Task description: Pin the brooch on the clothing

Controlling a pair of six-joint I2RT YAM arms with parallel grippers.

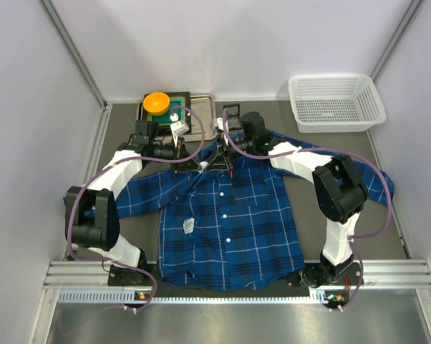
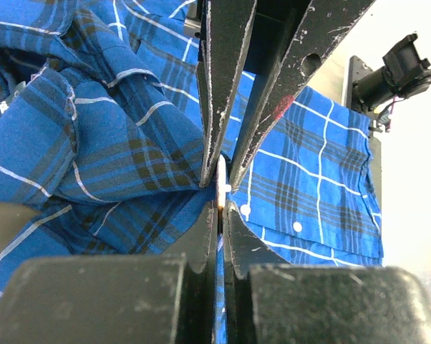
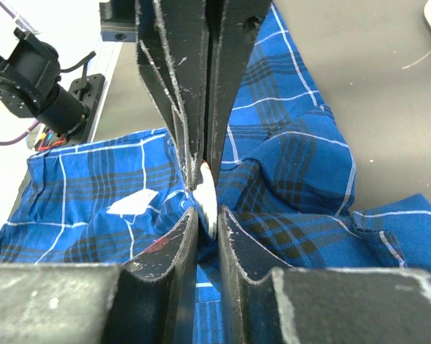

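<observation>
**Pinning not done: brooch (image 3: 208, 201) at collar (image 1: 201, 172)**

Shirt (image 1: 237, 229) is spread on the worktop (image 1: 409, 236). The brooch sits edge-on, not fastened as far as I see. L arm (image 1: 119, 175) and R arm (image 1: 301, 161) reach fwd, tips meeting. Right hand (image 3: 208, 215) pinches the brooch. Left hand (image 2: 220, 215) is clenched, on what I can't tell.

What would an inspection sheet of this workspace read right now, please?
Surface: dark table, with the shirt across its middle.
Job's things: blue plaid shirt front up, bunched near the collar; brooch edge-on between both sets of fingertips.
Clutter: orange dish and tray at the far left; white basket at the far right.
Grippers: left gripper shut, tips at the brooch; right gripper closed on the brooch.
Cables: purple cables loop along both arms.
Surroundings: white walls; metal rail at the near edge.
</observation>
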